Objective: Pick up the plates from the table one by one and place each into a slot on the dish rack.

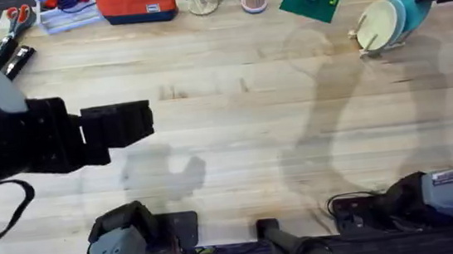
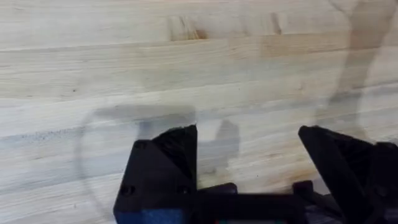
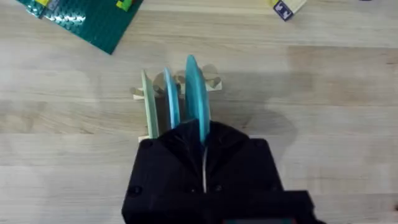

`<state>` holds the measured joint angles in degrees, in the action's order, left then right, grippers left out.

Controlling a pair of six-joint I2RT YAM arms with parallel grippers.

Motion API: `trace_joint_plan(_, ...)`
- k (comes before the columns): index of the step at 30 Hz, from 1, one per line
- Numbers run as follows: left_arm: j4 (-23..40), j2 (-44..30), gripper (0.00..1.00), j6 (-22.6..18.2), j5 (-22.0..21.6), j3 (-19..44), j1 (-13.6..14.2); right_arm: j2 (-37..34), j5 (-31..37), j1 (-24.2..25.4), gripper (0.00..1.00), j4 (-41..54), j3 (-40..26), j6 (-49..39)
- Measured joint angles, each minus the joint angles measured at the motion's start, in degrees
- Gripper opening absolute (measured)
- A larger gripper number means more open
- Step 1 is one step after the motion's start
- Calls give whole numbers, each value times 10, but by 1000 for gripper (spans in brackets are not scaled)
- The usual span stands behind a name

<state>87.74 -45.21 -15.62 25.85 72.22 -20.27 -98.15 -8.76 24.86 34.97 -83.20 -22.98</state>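
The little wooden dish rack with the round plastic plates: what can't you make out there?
- Right wrist: the black right gripper covers the turquoise plate's lower edge.
- Right wrist: the plates hide most of the wooden dish rack.
- Overhead: the dark right arm covers part of that plate.

Dish rack (image 1: 378,39) at table (image 1: 236,134) far right — three plates (image 3: 174,102) upright in adjacent slots.

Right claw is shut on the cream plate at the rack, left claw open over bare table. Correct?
Not quite. The right claw is shut on the turquoise plate; the cream plate already stands in the dish rack, per the right wrist view. The left claw is open over bare table.
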Motion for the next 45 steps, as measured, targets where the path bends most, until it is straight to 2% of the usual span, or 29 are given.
trace_joint_plan(45, 0, 0, 993, 0, 0, 0, 0, -11, 0, 0, 27, 6, 0, 0)
